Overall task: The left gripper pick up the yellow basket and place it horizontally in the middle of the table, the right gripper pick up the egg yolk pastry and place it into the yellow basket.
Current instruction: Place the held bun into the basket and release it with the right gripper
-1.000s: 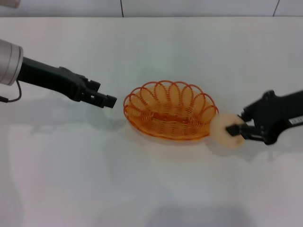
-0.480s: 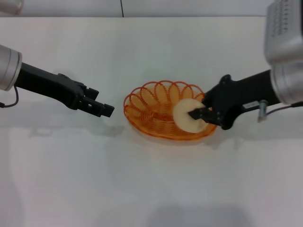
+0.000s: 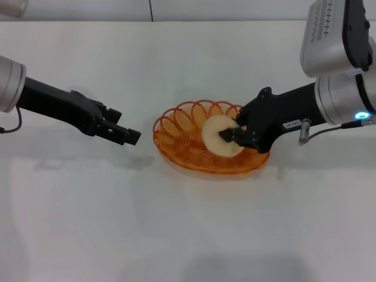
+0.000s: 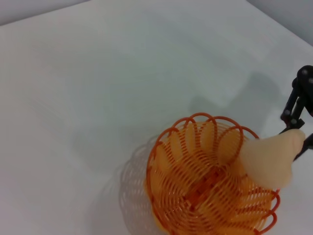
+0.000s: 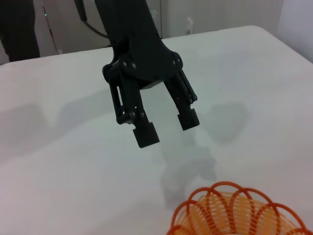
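Observation:
The yellow basket, an oval orange-amber wire basket, lies flat in the middle of the table; it also shows in the left wrist view and the right wrist view. My right gripper is shut on the egg yolk pastry, a pale round bun, and holds it over the basket's right half. The pastry also shows in the left wrist view. My left gripper is open and empty, just left of the basket and apart from it; the right wrist view shows it from the front.
The white table spreads around the basket. A wall edge runs along the table's far side.
My right gripper has carried the pastry leftward, from the table right of the basket to over the basket's right half. The left gripper has barely moved.

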Robot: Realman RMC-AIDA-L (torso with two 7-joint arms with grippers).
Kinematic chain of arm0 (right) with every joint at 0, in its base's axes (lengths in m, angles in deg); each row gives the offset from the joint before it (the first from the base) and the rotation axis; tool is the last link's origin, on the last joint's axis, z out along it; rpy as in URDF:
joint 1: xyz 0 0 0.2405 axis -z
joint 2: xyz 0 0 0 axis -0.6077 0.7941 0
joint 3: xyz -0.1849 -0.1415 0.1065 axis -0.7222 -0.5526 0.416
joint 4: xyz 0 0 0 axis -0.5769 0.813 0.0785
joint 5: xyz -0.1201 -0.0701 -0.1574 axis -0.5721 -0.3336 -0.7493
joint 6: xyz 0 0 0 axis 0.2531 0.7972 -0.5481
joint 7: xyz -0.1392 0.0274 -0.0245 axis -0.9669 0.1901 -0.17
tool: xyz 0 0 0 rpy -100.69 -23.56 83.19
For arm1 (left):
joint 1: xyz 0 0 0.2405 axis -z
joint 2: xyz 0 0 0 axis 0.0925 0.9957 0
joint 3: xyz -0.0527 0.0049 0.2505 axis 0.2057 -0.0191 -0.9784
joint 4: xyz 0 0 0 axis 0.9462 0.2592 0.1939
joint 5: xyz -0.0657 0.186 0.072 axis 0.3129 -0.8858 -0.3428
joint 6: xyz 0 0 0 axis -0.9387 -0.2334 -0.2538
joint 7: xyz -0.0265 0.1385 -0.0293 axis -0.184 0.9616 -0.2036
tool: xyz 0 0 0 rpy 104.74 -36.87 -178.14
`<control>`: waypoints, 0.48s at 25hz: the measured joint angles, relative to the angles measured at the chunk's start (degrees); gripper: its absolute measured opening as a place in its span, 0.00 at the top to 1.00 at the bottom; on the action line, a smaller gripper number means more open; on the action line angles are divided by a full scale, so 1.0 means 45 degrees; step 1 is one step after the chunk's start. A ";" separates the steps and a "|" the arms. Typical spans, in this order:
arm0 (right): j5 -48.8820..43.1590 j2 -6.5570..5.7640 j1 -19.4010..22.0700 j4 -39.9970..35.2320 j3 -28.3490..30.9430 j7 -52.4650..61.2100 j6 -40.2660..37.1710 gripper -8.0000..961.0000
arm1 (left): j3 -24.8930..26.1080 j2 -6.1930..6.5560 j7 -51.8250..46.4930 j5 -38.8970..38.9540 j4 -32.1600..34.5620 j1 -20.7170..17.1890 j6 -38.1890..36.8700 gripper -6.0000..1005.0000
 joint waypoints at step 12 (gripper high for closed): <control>0.0060 -0.0019 0.0082 0.0009 -0.0018 0.0029 0.0010 0.55 | 0.0079 -0.0019 0.0070 0.0068 0.0011 -0.0065 0.0015 0.14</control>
